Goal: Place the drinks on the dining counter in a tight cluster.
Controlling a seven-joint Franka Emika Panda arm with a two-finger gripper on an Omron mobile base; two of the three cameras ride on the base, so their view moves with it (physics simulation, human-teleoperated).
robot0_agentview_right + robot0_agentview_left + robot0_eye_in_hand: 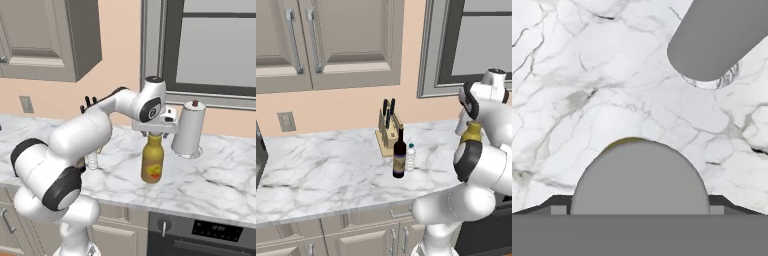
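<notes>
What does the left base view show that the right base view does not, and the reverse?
Left base view alone: the wine bottle upright, the small water bottle close beside it, and the knife block behind them, all clear of the arm. Right base view alone: the gripper down over the amber bottle's neck, and the paper towel roll standing beside it. Both: the amber bottle, the marble counter, the white arm.
</notes>
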